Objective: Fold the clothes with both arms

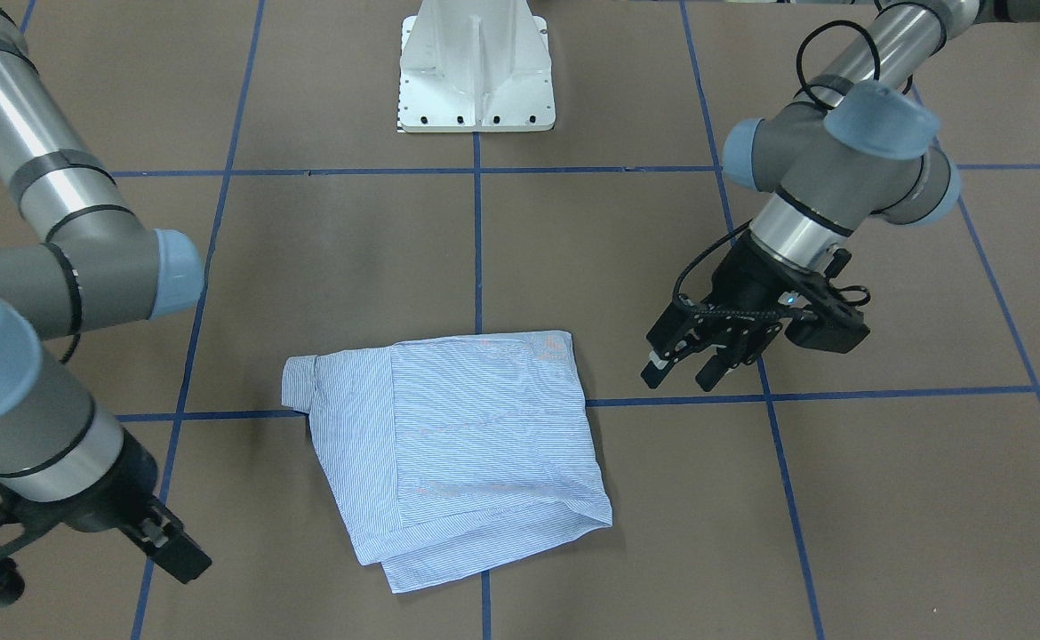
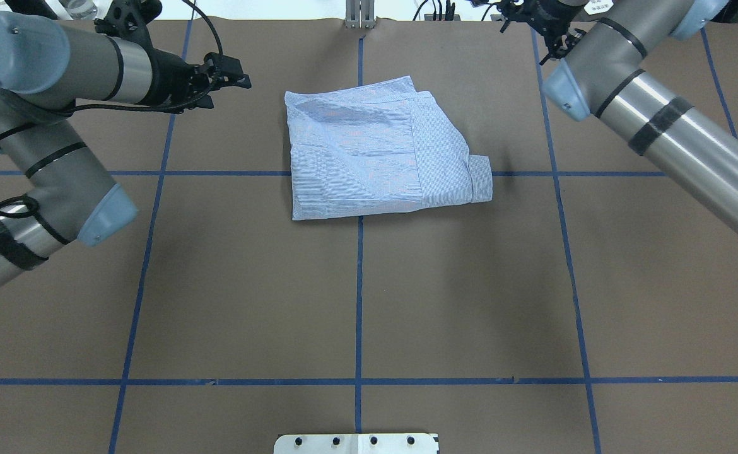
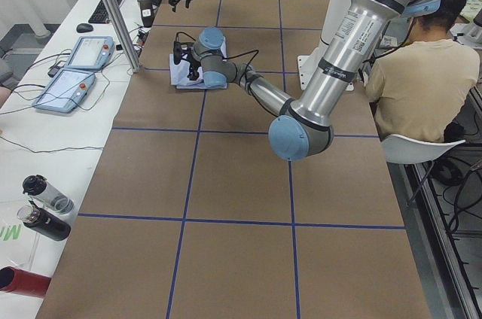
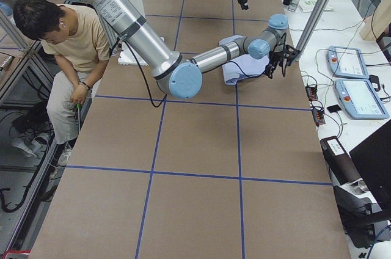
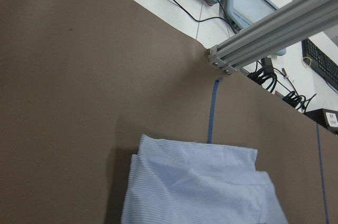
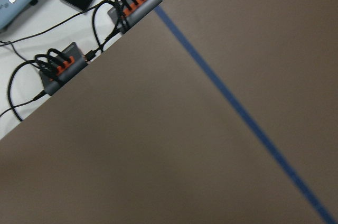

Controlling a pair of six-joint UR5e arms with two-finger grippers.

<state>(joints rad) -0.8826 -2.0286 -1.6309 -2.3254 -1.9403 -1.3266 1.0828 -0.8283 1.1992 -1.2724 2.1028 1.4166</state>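
Observation:
The light blue striped shirt (image 1: 467, 427) lies folded into a rough rectangle on the brown table (image 1: 884, 498), with one cuffed corner sticking out. It also shows in the overhead view (image 2: 375, 151) and the left wrist view (image 5: 200, 187). My left gripper (image 1: 687, 373) hovers open and empty beside the shirt, apart from it. My right gripper (image 1: 178, 556) is off the shirt's other side, low near the table's far edge. It holds nothing, and its fingers look apart in the exterior right view (image 4: 278, 69).
The white pedestal base (image 1: 476, 71) stands at the robot's side of the table. Blue tape lines (image 2: 359, 284) grid the table. An aluminium post (image 5: 274, 28), tablets and cables sit just past the far edge. A seated person (image 3: 422, 78) is beside the base.

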